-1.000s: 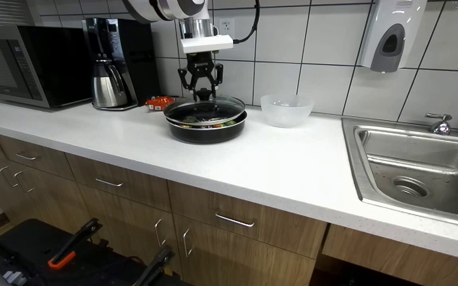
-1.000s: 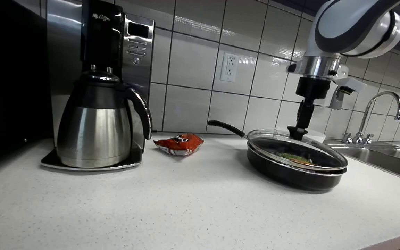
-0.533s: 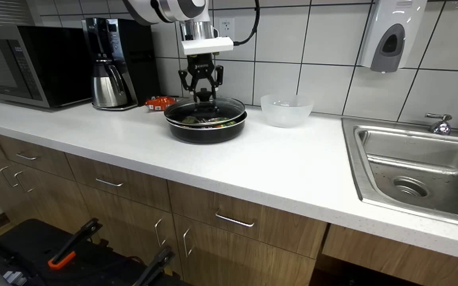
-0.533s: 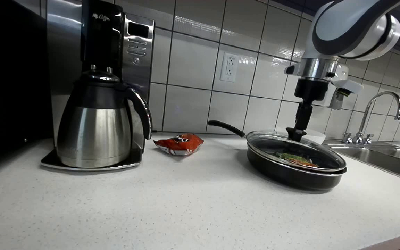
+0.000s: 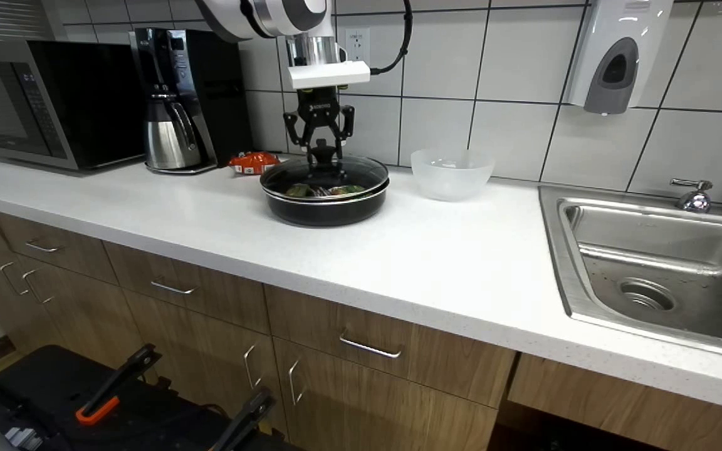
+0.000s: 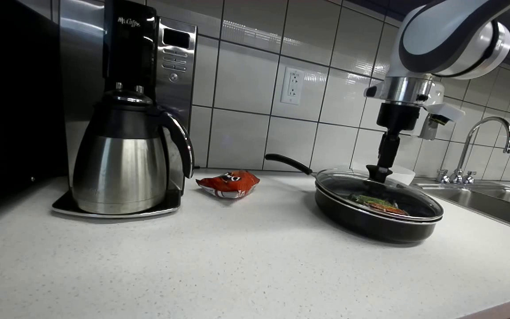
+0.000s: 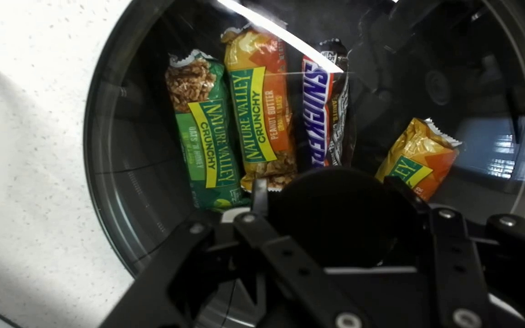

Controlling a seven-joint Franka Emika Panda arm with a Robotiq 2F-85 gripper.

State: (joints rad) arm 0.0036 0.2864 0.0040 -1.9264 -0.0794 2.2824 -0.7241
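Observation:
My gripper (image 5: 323,161) points straight down over a black frying pan (image 5: 329,214), its fingers on either side of the black knob of a glass lid (image 5: 361,172). In the wrist view that round knob (image 7: 331,214) fills the space between the fingers. The lid lies on or just over the pan, a thin gap showing along part of the rim in both exterior views; full contact is hard to tell. Through the glass I see a green granola bar (image 7: 205,136), an orange one (image 7: 262,105), a Snickers (image 7: 321,109) and another orange wrapper (image 7: 419,157). The pan's handle (image 6: 288,161) reaches toward the wall.
Left of the pan lie a red snack bag (image 5: 252,163), a coffee maker with a steel carafe (image 5: 170,138) and a microwave (image 5: 41,100). To its right stands a translucent white bowl (image 5: 452,178), then the sink (image 5: 558,250). The tiled wall is close behind.
Gripper and lid have come down slightly. The gap between lid and pan rim has narrowed. The pan has stayed in place.

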